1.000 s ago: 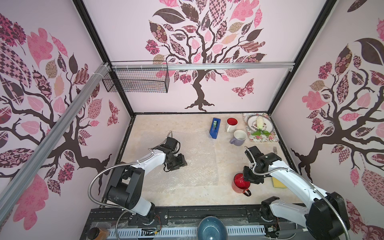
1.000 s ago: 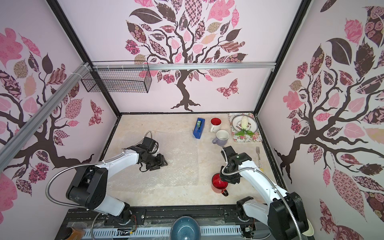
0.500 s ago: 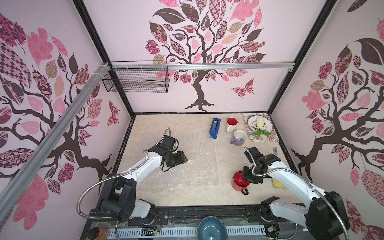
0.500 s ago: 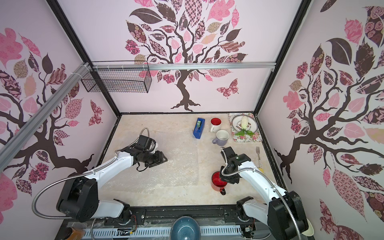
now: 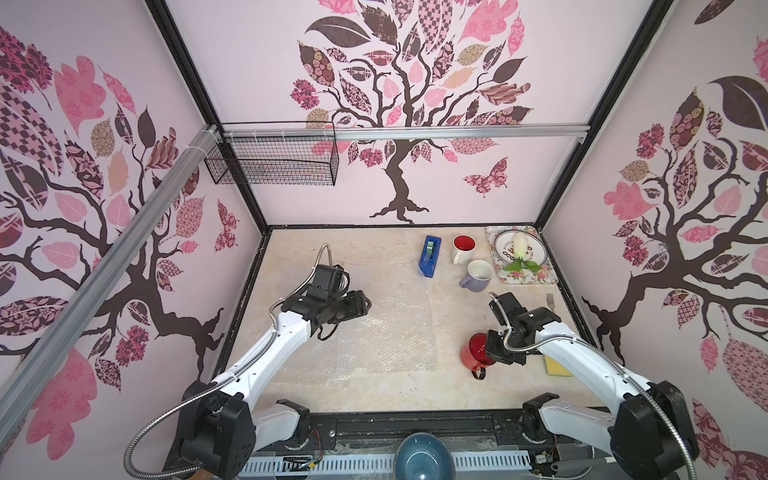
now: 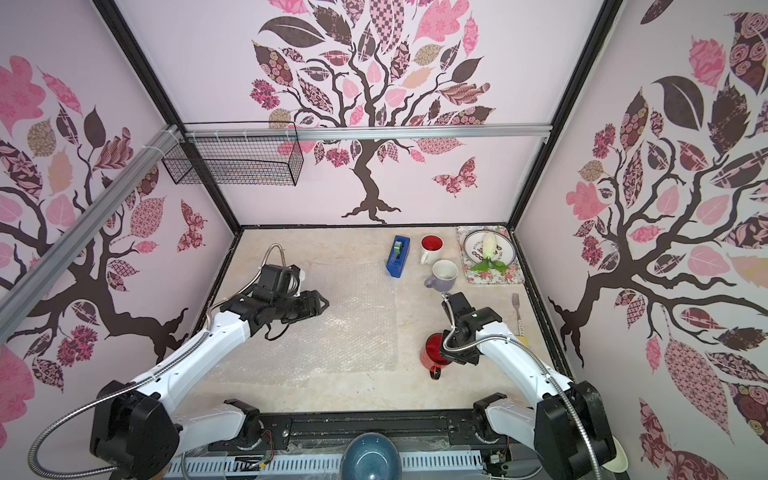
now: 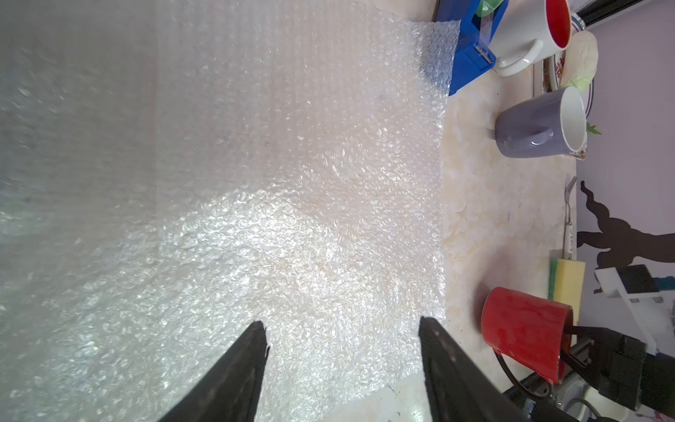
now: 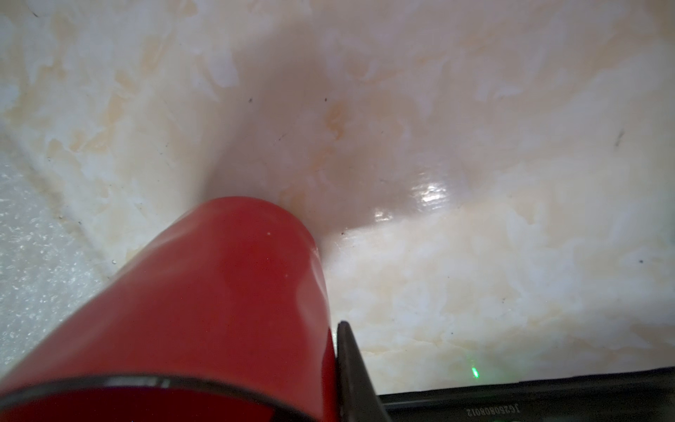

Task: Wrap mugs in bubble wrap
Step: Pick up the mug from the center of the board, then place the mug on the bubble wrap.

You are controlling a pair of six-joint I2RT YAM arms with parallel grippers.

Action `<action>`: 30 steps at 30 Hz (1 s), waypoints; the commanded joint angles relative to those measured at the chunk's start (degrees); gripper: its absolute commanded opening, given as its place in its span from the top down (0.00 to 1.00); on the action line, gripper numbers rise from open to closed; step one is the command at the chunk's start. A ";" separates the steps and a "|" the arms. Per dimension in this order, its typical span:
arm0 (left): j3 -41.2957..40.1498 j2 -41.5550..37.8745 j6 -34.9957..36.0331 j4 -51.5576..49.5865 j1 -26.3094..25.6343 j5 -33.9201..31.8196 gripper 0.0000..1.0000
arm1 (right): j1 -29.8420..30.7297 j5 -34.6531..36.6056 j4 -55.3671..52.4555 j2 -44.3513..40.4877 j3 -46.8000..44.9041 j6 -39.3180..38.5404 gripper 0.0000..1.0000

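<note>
Your left pincer (image 5: 365,304), both top views: jaws apart, poised over the bubble wrap (image 5: 386,328), which lies flat on the surface (image 5: 415,395) beneath and ahead of it. Your right pincer (image 5: 491,354): clamped on the rim of the red mug (image 5: 473,353), just off the sheet's edge. Lavender mug (image 5: 477,276) and white mug (image 5: 462,248): upright, well beyond that pincer.

Left wrist view: fingers (image 7: 233,372) spread wide, wrap under them; red mug leaning a little.

Right wrist view: one finger (image 8: 350,369) against the mug's outer wall; its partner hidden.
</note>
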 commanded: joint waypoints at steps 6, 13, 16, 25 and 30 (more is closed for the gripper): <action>7.07 -1.70 0.94 -2.43 0.27 -7.09 0.24 | 0.14 -0.09 -3.77 -1.16 13.47 -2.26 1.00; 5.80 -3.39 0.21 -4.11 0.62 -10.77 0.24 | 13.61 3.07 -8.44 14.64 36.02 2.38 1.00; 5.29 -4.91 -0.88 -6.12 1.19 -13.96 0.24 | 20.46 2.46 -10.47 25.02 47.01 5.46 1.00; 1.30 -9.66 -3.22 -9.23 4.22 -18.95 0.22 | 27.84 5.38 -9.90 43.30 65.46 9.32 1.00; -1.19 -9.46 -3.59 -8.65 4.20 -18.14 0.22 | 29.40 7.94 -12.86 52.16 74.45 8.92 1.00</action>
